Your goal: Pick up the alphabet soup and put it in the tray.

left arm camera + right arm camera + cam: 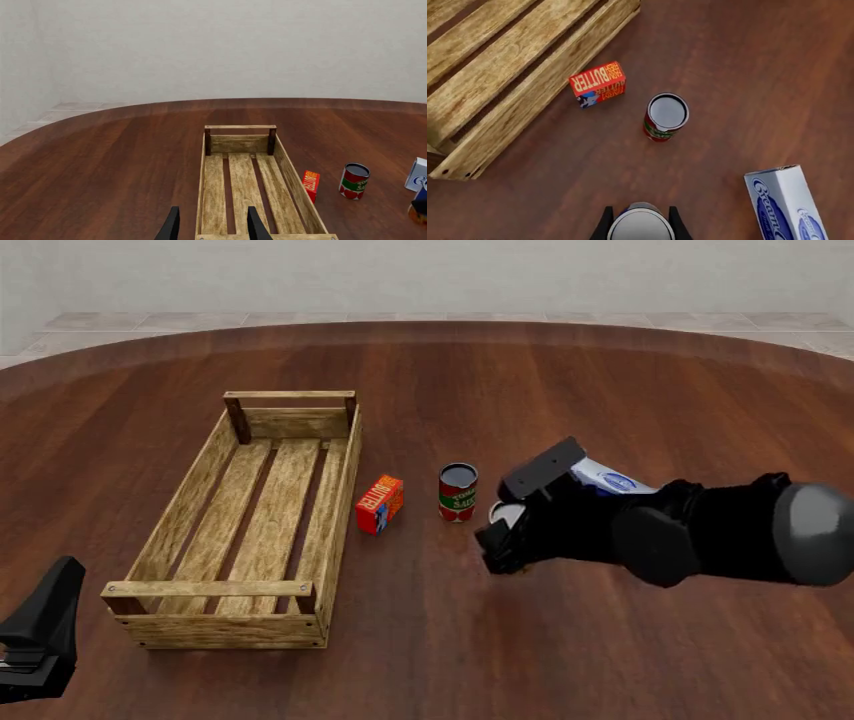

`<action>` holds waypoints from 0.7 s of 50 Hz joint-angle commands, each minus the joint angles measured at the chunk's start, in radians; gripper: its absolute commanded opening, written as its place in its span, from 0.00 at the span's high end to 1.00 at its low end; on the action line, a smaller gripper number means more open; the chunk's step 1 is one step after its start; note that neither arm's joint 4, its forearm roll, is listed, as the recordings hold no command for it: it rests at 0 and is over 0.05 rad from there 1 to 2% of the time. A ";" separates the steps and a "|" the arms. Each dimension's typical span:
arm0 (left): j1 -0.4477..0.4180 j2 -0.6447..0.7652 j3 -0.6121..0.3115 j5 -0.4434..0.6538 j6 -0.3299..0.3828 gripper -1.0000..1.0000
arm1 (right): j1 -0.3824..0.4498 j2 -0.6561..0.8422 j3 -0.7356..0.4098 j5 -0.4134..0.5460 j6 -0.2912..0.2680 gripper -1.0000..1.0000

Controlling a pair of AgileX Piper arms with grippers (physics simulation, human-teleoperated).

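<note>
The alphabet soup [640,230] shows its silver-grey top between my right gripper's two fingers. My right gripper [640,220] is shut on the can's sides. In the front view the right gripper [497,535] is right of the tray, and only a pale bit of the can [505,511] shows. The left wrist view catches the can's blue and orange label [423,191] at the frame's edge. The tray [340,490] is a light-wood slatted crate at the left. My left gripper [212,227] is open and empty by the tray's near end [293,185].
A red-and-green can [458,495] stands upright just left of my right gripper. A red butter box [379,504] stands between that can and the tray's right wall. A white-blue box [611,481] lies behind my right arm. The table is dark wood.
</note>
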 commanded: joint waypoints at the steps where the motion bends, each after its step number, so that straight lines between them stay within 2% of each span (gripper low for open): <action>1: 0.000 0.000 0.000 0.000 0.000 0.00 | 0.028 -0.039 -0.077 0.086 -0.006 1.00; 20: 0.000 0.000 0.000 0.000 0.000 0.00 | 0.079 0.007 -0.261 0.204 -0.033 1.00; 35: 0.000 0.000 0.000 0.000 0.000 0.00 | 0.123 0.094 -0.414 0.254 -0.046 1.00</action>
